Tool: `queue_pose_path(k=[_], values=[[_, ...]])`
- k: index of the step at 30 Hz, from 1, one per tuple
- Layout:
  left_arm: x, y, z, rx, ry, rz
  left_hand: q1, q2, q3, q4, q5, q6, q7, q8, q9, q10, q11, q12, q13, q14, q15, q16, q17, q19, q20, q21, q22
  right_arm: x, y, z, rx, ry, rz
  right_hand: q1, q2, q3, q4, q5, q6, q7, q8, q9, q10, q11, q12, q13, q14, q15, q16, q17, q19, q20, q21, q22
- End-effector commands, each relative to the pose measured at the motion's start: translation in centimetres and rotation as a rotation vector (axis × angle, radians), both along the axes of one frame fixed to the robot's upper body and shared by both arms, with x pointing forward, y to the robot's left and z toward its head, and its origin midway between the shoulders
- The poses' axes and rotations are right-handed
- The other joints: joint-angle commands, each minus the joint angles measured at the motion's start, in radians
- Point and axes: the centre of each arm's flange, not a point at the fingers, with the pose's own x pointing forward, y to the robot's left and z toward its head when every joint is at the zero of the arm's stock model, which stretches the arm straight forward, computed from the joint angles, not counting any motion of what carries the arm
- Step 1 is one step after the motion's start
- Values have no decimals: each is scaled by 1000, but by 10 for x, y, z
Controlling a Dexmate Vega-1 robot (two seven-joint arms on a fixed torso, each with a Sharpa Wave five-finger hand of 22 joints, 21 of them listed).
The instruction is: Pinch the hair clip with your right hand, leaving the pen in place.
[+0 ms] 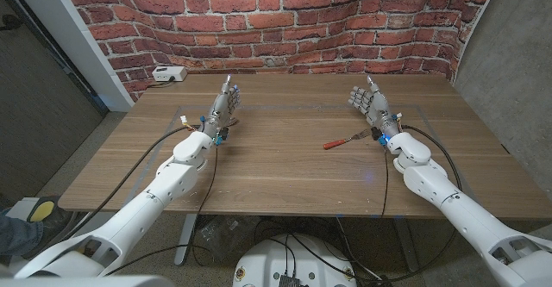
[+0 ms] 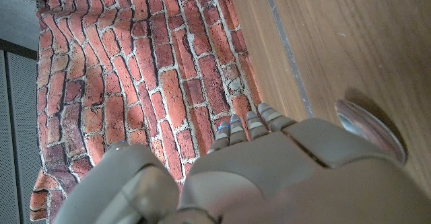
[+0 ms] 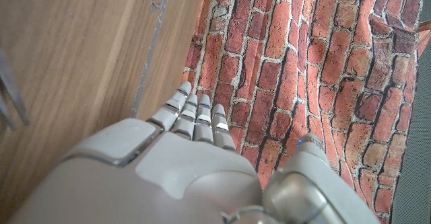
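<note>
1. We see the right hand [image 1: 368, 102] held on its edge above the wooden worktop [image 1: 285, 162], its fingers [image 3: 195, 116] straight, pressed together and holding nothing; the left hand [image 1: 224, 106] is held likewise above the left part, fingers [image 2: 246, 126] together and empty.
2. A white box with a cable [image 1: 168, 75] sits at the worktop's far left corner before the red brick wall [image 1: 285, 20]; nothing lies between the right hand and the slim red-handled metal object [image 1: 345, 140].
3. That object lies flat just beside the right wrist, on its inner side; its long axis runs across the worktop, red end pointing towards the middle, metal end towards the wrist; it is a fork.
</note>
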Motion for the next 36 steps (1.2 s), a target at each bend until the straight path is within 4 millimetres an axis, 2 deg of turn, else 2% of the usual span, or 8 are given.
queue_pose_path(k=[1, 13, 17, 23, 25, 36], values=[[-14, 6, 1, 35, -8, 19, 6, 6, -1, 8, 6, 14, 1, 7, 4, 13, 0, 7, 5, 13, 3, 6, 3, 3, -10, 6, 3, -12, -5, 4, -15, -34, -15, 12, 1, 6, -4, 7, 4, -4, 1, 5, 12, -2, 8, 4, 14, 1, 7, 3, 14, -2, 6, 2], [-16, 5, 12, 76, -23, 19, 14, 19, -2, 6, 8, 43, 6, 14, 5, 49, 6, 18, 6, 46, 9, 13, 2, 26, -2, 14, 3, -30, -12, 2, -50, -43, -23, 15, 3, 7, -6, 7, 8, -4, 2, 5, 24, -5, 11, 4, 24, -2, 9, 3, 23, -3, 4, 2], [-17, 2, 13, 88, -40, 12, 17, 23, -3, 5, 8, 58, 5, 18, 5, 64, 0, 21, 6, 63, 12, 17, 2, 36, 1, 17, 3, -38, -15, 1, -62, -47, -27, 16, 3, 7, -7, 7, 9, -6, 2, 5, 26, -4, 12, 4, 25, -2, 9, 3, 24, -2, 4, 2], [-17, -1, 9, 78, -65, 4, 25, 31, -8, 1, 7, 99, 1, 26, 5, 104, 5, 29, 6, 108, 10, 23, 2, 94, 15, 35, 2, -53, -20, -2, -55, -54, -38, 18, 4, 8, -8, 7, 10, -8, 2, 5, 30, -5, 13, 4, 27, -2, 8, 2, 27, -2, 3, 2], [-19, -1, 8, 65, -75, 11, 28, 33, -9, 0, 7, 114, 3, 29, 5, 120, 12, 33, 7, 119, 12, 24, 2, 103, 15, 36, 2, -58, -22, -3, -49, -61, -39, 19, 5, 8, -8, 7, 11, -9, 2, 5, 32, -6, 13, 4, 30, -2, 9, 2, 28, -2, 3, 2], [-34, -6, 4, 67, -106, 29, 46, 43, -9, -7, 5, 158, 8, 36, 6, 163, 6, 40, 7, 162, 9, 28, 2, 144, 19, 44, 0, -79, -30, -11, -19, -98, -27, 23, 7, 9, -10, 7, 16, -3, 3, 4, 41, -7, 15, 4, 38, -4, 9, 2, 41, -3, 3, 2]])
